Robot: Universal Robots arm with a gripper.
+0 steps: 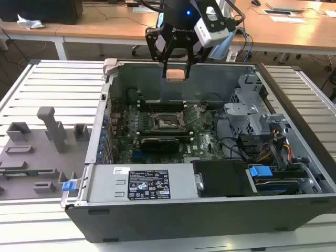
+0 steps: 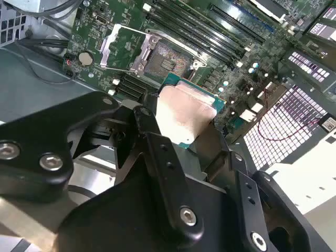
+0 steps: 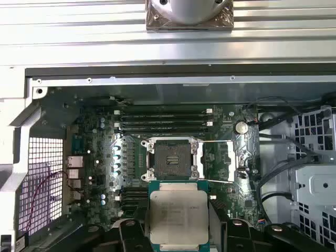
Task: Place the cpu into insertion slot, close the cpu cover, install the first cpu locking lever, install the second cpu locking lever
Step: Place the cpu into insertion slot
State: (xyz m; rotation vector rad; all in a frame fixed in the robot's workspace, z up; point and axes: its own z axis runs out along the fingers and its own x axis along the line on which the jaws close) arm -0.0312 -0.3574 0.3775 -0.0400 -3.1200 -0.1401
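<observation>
1. Above the case (image 1: 157,210), the gripper (image 1: 177,72) is clamping the cpu (image 1: 176,75), hanging well clear of the board (image 3: 94,131).
2. The slot (image 3: 172,157) is lying open below, with the cover (image 3: 219,160) flipped aside.
3. Likely risk: a tilted or offset descent could end up damaging the slot, and a slipping grip could end up dropping the cpu.

Pale wooden desks (image 1: 105,29) on white legs (image 1: 60,48) run across the far side of the exterior view; a dark box (image 1: 42,10) and a crumpled white scrap (image 1: 29,22) sit toward the exterior view's left, papers (image 1: 286,11) toward its right; grey-brown floor (image 1: 26,50) shows beneath; nearer, a worktable of silvery ribbed slats (image 1: 52,84) carries a grey fixture plate (image 1: 31,157) with upright blocks; the light is even and bright.
</observation>
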